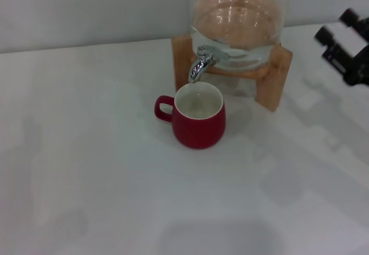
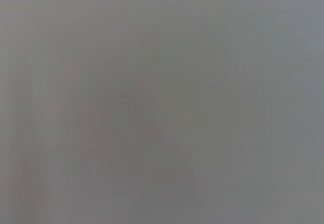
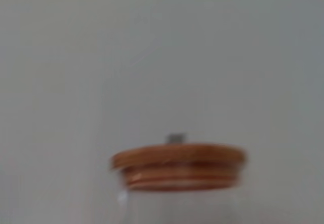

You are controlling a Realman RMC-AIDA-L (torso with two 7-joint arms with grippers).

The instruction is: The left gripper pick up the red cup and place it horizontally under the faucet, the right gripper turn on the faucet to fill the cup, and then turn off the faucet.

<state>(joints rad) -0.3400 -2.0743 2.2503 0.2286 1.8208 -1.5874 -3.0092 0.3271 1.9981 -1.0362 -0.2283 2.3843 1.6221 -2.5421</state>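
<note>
The red cup point(image 1: 198, 117) stands upright on the white table point(image 1: 86, 168), its handle pointing left and its white inside facing up. The chrome faucet point(image 1: 201, 63) on the glass dispenser point(image 1: 237, 27) has its spout just above the cup's rim. No stream of water shows. My right gripper point(image 1: 336, 26) hovers at the far right edge of the head view, to the right of the dispenser and clear of the faucet, with its two black fingers apart and nothing between them. The left gripper is out of view, and the left wrist view shows only a blank grey surface.
The dispenser rests on a wooden stand point(image 1: 274, 79) at the back of the table. Its wooden lid point(image 3: 178, 165) fills the lower part of the right wrist view, with a plain wall behind.
</note>
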